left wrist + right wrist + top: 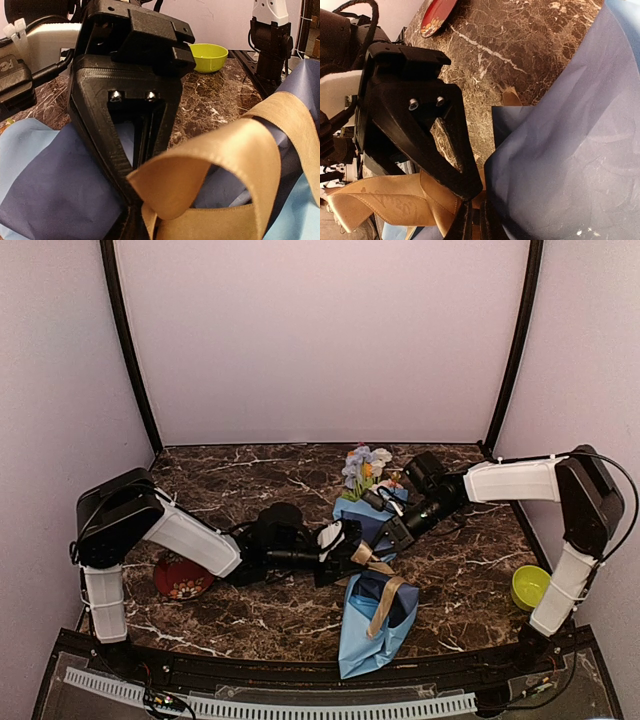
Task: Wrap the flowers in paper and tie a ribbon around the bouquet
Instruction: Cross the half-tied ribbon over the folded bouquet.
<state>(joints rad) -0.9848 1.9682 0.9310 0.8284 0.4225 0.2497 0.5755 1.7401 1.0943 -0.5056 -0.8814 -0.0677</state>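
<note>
Arms stretched inward; left gripper [350,550] faces right gripper [384,542] — latter pinched closed.

We counted two arms: left arm [190,538], right arm [510,482]. One bouquet [360,645] lay by the near edge of the bench [250,480], with one ribbon [385,605]. One red dish [182,578] near left edge, one green bowl [529,587] near right edge. Flower heads [362,462] were too bunched to count.

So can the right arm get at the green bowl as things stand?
Probably, but not freely yet. The green bowl sits uncovered near the base of the right arm, but the right claw is shut on the ribbon over the bouquet and would need to let go first.
</note>
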